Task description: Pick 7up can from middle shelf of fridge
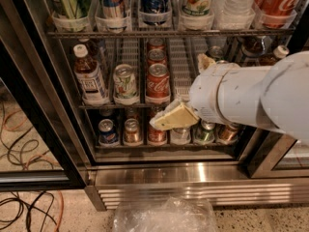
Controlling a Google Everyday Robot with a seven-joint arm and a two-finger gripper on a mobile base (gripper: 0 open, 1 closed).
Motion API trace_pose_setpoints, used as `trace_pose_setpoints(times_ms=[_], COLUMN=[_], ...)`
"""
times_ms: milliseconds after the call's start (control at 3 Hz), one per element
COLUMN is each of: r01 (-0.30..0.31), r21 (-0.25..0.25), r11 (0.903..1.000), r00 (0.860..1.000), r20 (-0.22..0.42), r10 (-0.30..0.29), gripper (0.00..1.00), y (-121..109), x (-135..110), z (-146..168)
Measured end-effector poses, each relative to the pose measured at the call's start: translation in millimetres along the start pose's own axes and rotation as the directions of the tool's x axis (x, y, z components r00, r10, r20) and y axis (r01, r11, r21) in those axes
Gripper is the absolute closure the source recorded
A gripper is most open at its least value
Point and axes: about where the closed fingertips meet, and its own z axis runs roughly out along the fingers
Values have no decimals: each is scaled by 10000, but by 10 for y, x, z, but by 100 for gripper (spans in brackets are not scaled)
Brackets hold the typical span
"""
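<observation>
The fridge (46, 110) stands open in front of me, with a dark frame and wire racks. On the middle shelf (179, 57) the 7up can (125, 83) stands at the front, whitish with green lettering. It is between a brown tea bottle (90, 76) on its left and a red Coca-Cola can (158, 81) on its right. My gripper (187, 88) is at the end of the white arm, right of the Coca-Cola can and in front of the shelf's right half. Its tan fingers (173, 116) are spread, with nothing held. It is apart from the 7up can.
The rack below holds several short cans (107, 132). The rack above holds tall cans (198, 1). A stainless vented base (193, 187) runs under the door opening. A clear plastic bag (164, 216) lies on the floor in front. Cables (24, 207) lie at lower left.
</observation>
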Motion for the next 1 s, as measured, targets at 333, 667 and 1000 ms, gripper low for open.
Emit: trace_pose_setpoints(times_ms=[333, 667, 1000], r01=[232, 349, 483], r21=[-117, -174, -374], r11=[9997, 9992, 9981], r00=[9997, 9988, 9960], r20=[19, 356, 775], r10=[-232, -343, -453], gripper=[0, 0, 0], y=[33, 118, 256], x=[-31, -132, -273], z=[21, 168, 412])
